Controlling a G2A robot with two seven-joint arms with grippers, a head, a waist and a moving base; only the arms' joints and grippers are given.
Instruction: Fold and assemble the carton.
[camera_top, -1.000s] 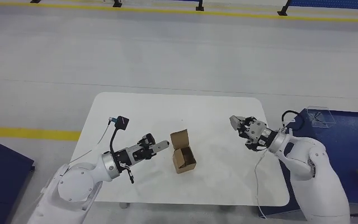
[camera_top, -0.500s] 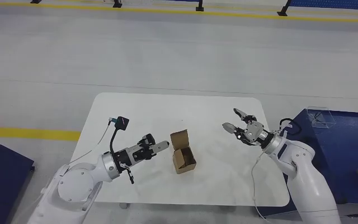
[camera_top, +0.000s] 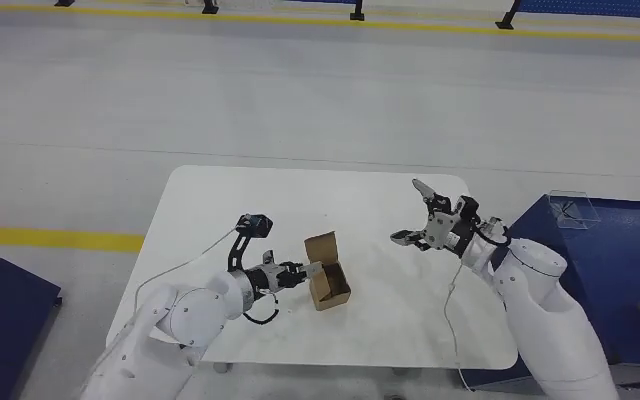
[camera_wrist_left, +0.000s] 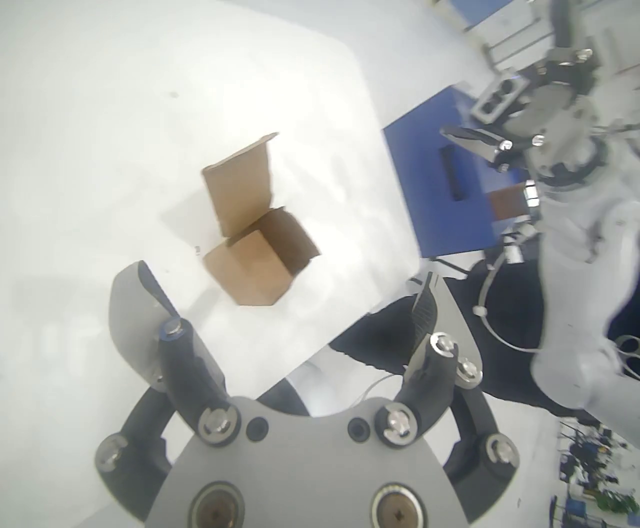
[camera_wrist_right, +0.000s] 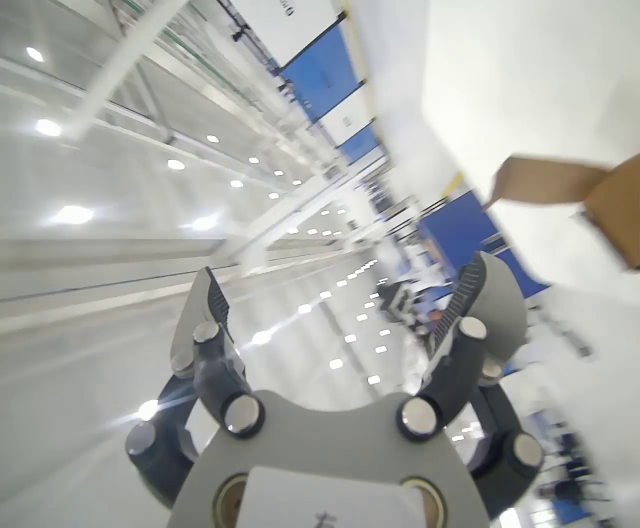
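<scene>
A small brown carton stands near the middle of the white table, its top open and one flap raised at the far side. The left wrist view has the carton just beyond my left gripper, which is open and empty. From above, the left gripper sits right beside the carton's left face. My right gripper hovers open over the table's right part, well apart from the carton. The right wrist view catches the carton at the picture's edge, off to the side of the open right gripper.
A blue bin with a clear plastic piece on top stands off the table's right edge. A cable hangs from the right arm. Bare table surface lies around the carton on all sides.
My left arm has swung in so its gripper is close against the carton's left side. My right gripper has turned and opened wide, shifting slightly toward the carton.
</scene>
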